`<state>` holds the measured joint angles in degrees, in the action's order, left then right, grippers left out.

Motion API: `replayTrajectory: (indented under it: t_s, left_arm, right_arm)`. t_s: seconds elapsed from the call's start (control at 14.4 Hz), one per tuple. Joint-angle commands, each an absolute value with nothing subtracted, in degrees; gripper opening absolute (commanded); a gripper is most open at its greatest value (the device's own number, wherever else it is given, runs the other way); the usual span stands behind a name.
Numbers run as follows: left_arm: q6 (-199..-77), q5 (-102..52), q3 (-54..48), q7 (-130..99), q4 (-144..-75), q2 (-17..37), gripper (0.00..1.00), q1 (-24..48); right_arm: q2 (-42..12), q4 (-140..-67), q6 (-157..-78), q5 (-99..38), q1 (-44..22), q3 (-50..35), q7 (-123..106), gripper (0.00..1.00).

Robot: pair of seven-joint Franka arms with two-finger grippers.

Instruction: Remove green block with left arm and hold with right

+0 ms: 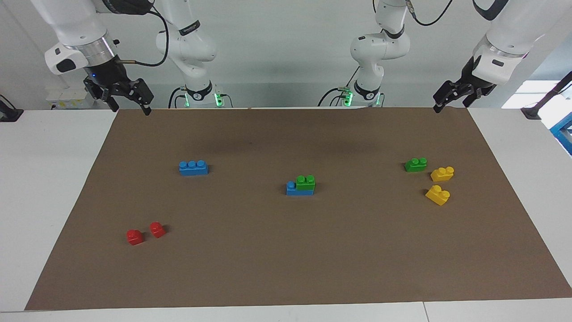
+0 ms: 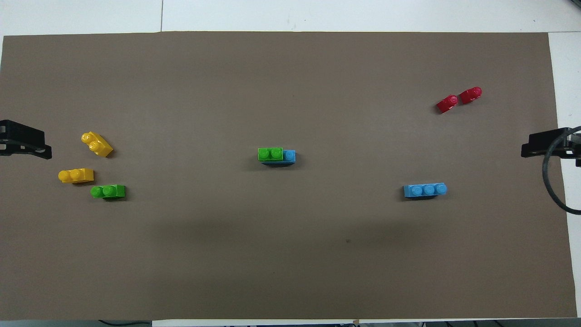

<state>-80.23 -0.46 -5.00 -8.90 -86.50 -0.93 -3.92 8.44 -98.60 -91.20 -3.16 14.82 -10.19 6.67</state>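
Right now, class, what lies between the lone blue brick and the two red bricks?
Nothing: between lone blue brick and red bricks, only bare brown mat shows, in both views.

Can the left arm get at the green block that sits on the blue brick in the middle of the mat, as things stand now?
Probably yes. The left gripper hangs open over the mat's edge, and nothing stands between it and the green block on the blue brick. Its top is uncovered.
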Motion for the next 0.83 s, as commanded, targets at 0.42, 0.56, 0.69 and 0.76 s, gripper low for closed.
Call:
replayTrajectory:
  t_s: [0.42,0.56,0.69,0.76]
  left_arm:
    - [-80.8,-1.3,-4.6,-8.2,-86.2,-1.3,1.0,-3.3]
    - [-80.8,-1.3,-4.5,-8.2,-86.3,-1.3,1.0,-3.3]
    - [-80.8,-1.4,-4.5,-8.3,-86.6,-1.8,1.0,-3.3]
    - [-80.8,-1.4,-4.5,-8.3,-86.8,-1.9,1.0,-3.3]
  right_arm:
    - [9.5,-99.6,-90.9,-2.5,15.2,-10.5,6.0,1.0]
    - [9.6,-99.6,-90.9,-2.5,15.2,-10.5,6.0,1.0]
    - [9.6,-99.6,-90.9,-2.5,15.2,-10.5,6.0,1.0]
    - [9.6,-99.6,-90.9,-2.5,15.2,-10.5,6.0,1.0]
